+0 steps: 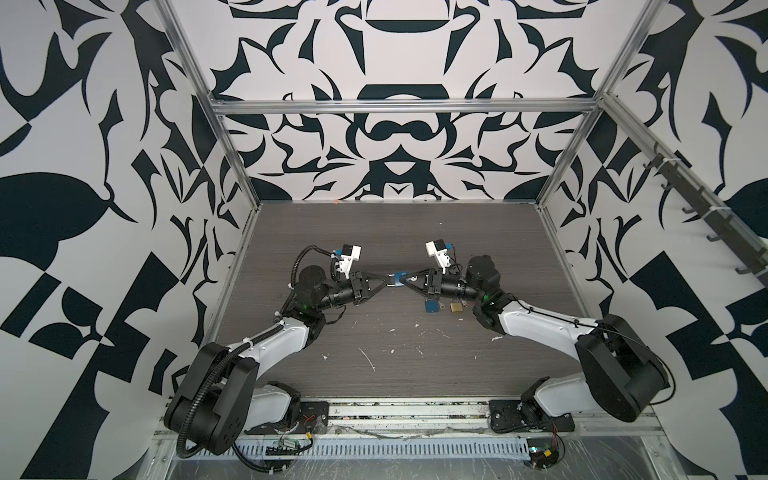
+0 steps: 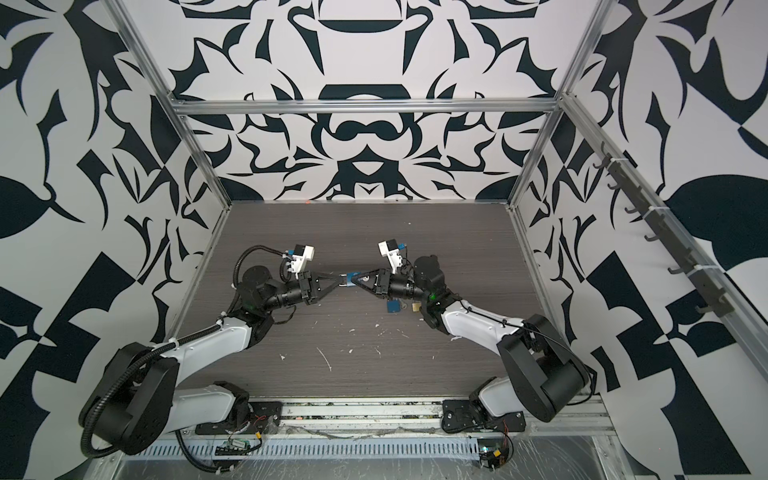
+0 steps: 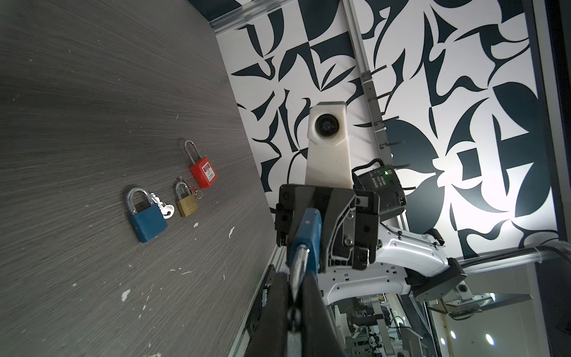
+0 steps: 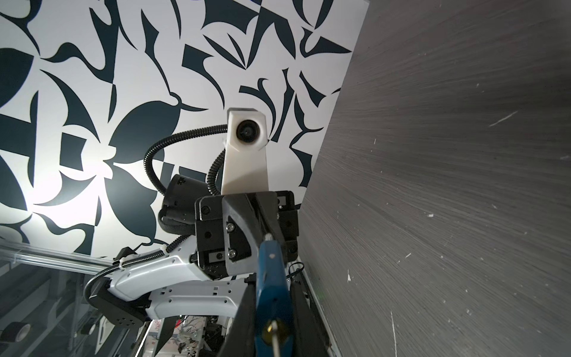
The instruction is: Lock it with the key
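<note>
Hanging above the middle of the dark wood-grain table (image 1: 395,232), the blue padlock with a silver steel shackle (image 1: 400,277) lies long axis left to right, shackle clamped in the left gripper (image 1: 390,281), keyhole end toward the right gripper (image 1: 410,279), whose jaws press its blue body.

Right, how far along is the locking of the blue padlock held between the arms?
Done: the blue padlock is held above the table, left fingers shut on its shackle. In hand: what looks like a key shaft sits in the keyhole, between the right fingers. Remaining: turning it; the shackle's latch state is hidden.
</note>
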